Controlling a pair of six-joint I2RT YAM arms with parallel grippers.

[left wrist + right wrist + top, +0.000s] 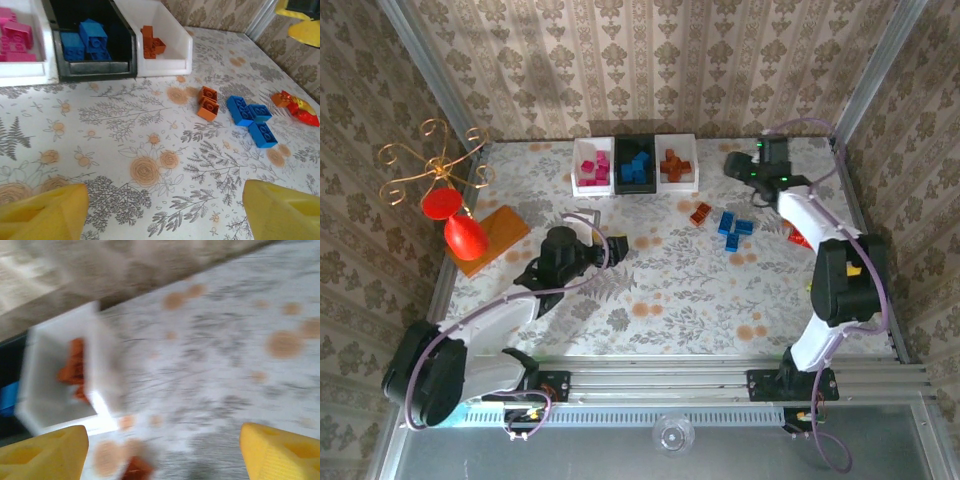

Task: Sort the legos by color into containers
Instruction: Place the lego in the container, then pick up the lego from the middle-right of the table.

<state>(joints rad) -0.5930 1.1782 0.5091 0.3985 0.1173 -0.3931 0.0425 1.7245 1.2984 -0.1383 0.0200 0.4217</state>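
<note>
Sorting is mostly done. Along the far edge of the table (125, 145), the left white bin (25, 72) holds pink bricks (15, 40), the black bin (95, 70) blue, the right white bin (172, 40) orange. Three loose orange bricks (208, 102) and three loose blue bricks (251, 120) remain on the table. The left gripper (165, 215) and right gripper (165, 450) gape wide, empty. No readable writing.

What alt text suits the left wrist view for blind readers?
Three bins stand in a row: left white bin with pink bricks, black bin with blue bricks, right white bin with orange bricks. On the floral table lie three loose orange bricks, three loose blue bricks and a red-yellow packet; the left gripper hangs open.
</note>
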